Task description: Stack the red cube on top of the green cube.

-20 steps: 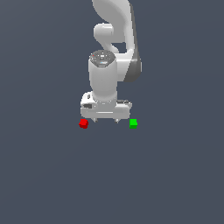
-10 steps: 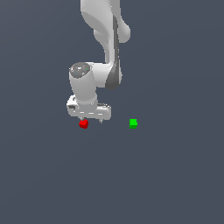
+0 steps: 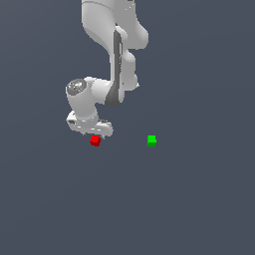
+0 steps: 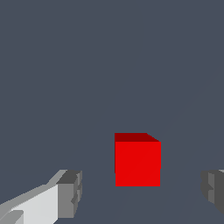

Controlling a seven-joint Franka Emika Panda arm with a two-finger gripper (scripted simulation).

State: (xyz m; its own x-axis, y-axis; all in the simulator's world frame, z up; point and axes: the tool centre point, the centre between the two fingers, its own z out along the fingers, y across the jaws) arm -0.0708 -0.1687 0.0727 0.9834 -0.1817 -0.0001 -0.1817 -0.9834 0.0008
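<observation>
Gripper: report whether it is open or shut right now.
Open. In the wrist view the gripper has its two fingers spread wide, with the red cube lying between them and clear gaps on both sides.

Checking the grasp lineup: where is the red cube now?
The red cube sits toward the exterior view's left, just below the open gripper, apart from the green cube.
</observation>
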